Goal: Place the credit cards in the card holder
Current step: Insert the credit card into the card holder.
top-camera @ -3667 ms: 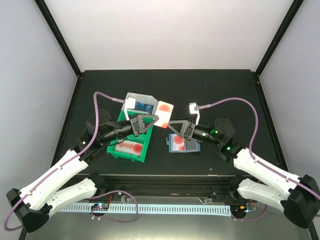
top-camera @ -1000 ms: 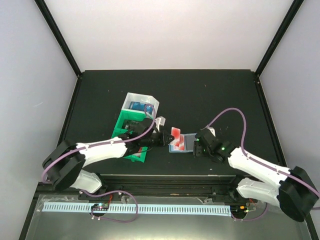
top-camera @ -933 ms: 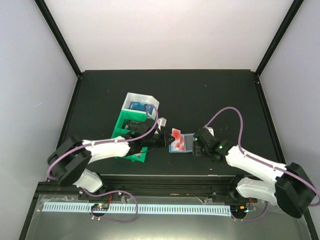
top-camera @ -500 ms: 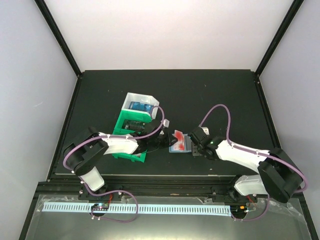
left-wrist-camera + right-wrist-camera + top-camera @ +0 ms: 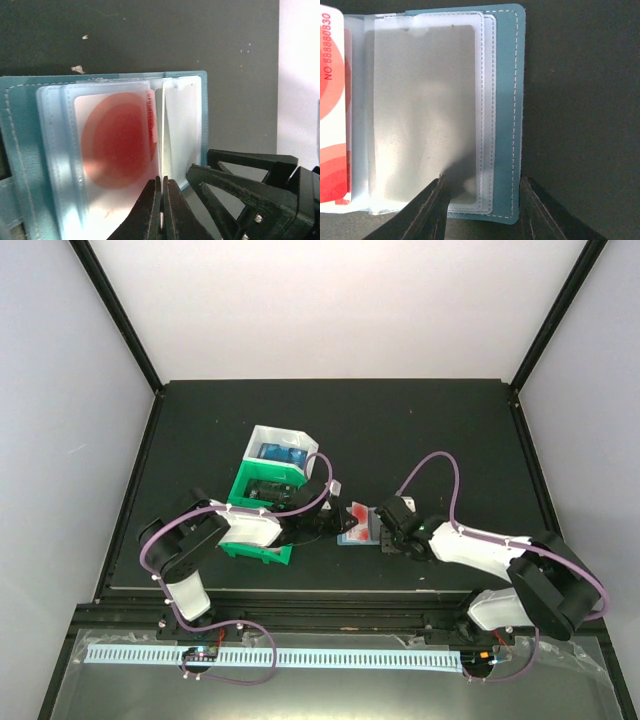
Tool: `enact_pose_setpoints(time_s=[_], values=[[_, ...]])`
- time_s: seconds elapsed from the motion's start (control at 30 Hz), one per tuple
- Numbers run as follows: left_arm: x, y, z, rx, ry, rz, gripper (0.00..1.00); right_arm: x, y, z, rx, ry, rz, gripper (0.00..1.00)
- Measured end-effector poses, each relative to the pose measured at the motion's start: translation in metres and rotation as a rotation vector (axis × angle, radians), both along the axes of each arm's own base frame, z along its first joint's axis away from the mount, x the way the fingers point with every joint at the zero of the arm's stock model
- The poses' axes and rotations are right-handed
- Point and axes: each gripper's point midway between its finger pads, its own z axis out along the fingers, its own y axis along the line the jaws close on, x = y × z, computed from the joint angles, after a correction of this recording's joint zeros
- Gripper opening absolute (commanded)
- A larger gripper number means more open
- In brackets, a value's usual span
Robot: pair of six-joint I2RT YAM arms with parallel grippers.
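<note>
Even bright light, wrist close-ups soft

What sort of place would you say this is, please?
Probably a lab robot cell: black table, plain white panels around it, left arm and right arm bolted at its near edge.

The only legible print is on the red-and-white credit card at the left edge of the right wrist view; red characters run lengthwise along its white margin, reading "NO" and then a row of digits, mostly eights, roughly 888880830; the last figures are hard to make out; in the left wrist view a thin red line of print shows on the card, too blurred to read; the top view shows no readable text.
</note>
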Motion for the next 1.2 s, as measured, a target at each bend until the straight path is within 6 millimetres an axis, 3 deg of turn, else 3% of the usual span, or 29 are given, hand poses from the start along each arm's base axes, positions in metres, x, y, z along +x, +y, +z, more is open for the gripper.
enact_pose_setpoints(time_s=[0.5,0.87,1.2], values=[[0.001,-0.007,0.008,-0.056,0.004,-0.005,0.01,-0.01,0.001,0.001,0.093,-0.005,-0.042,0.38],[-0.001,-0.006,-0.012,-0.022,0.04,-0.006,0.02,-0.012,-0.006,0.002,0.069,-0.001,-0.06,0.39],[-0.005,-0.012,-0.014,-0.048,0.056,-0.041,0.02,-0.011,-0.005,0.003,0.072,-0.002,-0.059,0.39]])
